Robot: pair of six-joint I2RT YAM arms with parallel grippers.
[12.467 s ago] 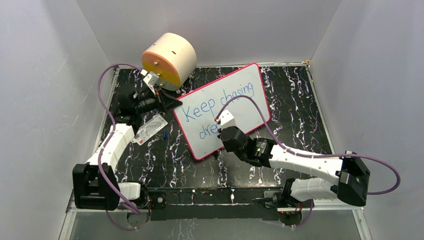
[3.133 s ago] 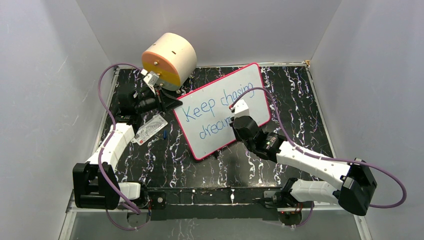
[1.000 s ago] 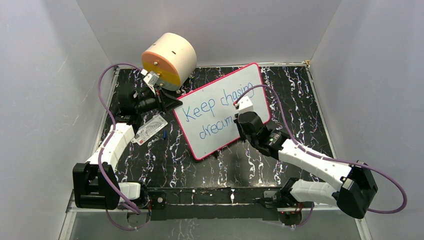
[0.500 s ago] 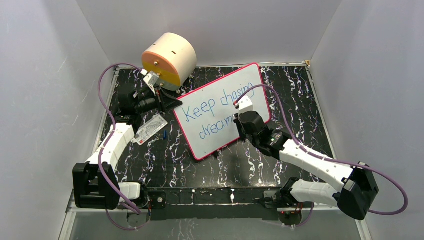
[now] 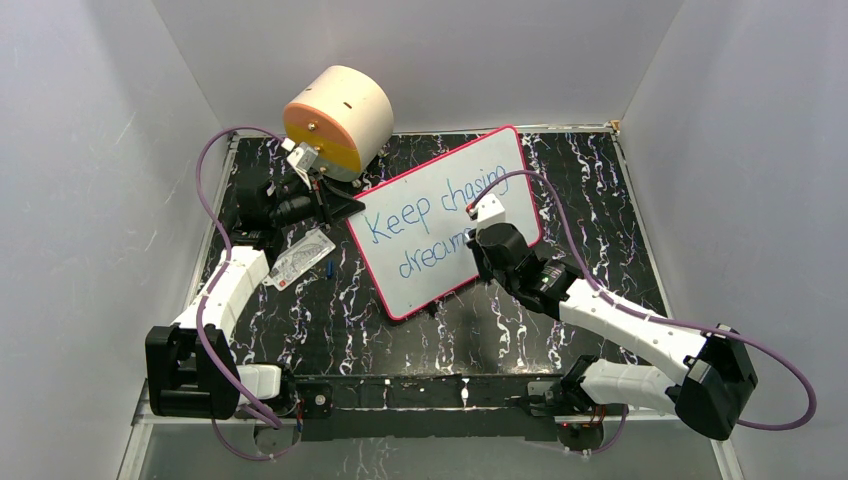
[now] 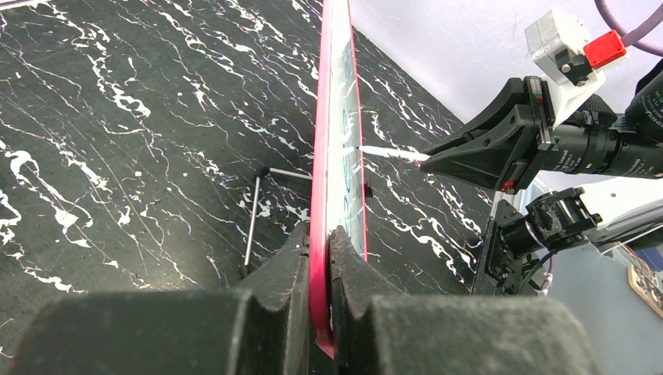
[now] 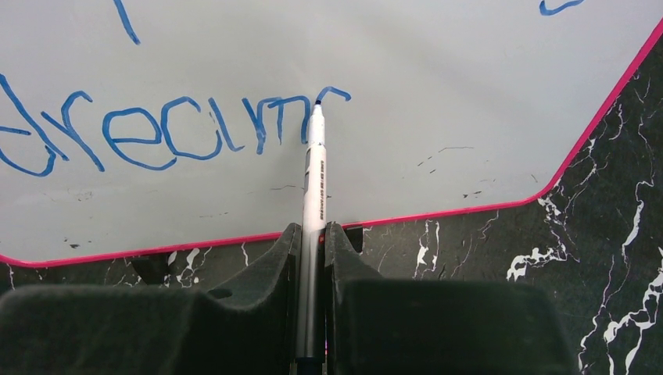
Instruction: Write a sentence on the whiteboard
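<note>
Left fingers (image 6: pixel 275 283), right fingers (image 7: pixel 264 275): both pairs pinched shut.

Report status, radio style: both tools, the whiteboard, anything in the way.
Left tool shut on the whiteboard edge. Right tool shut on the marker, tip on the sentence, second line unfinished. Bare board ahead of the tip.

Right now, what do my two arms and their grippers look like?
Both arms have white links with black joints: left arm, right arm. A purple cable runs along each. The left gripper and right gripper have black fingers; a white box with red tab tops the right wrist.
</note>
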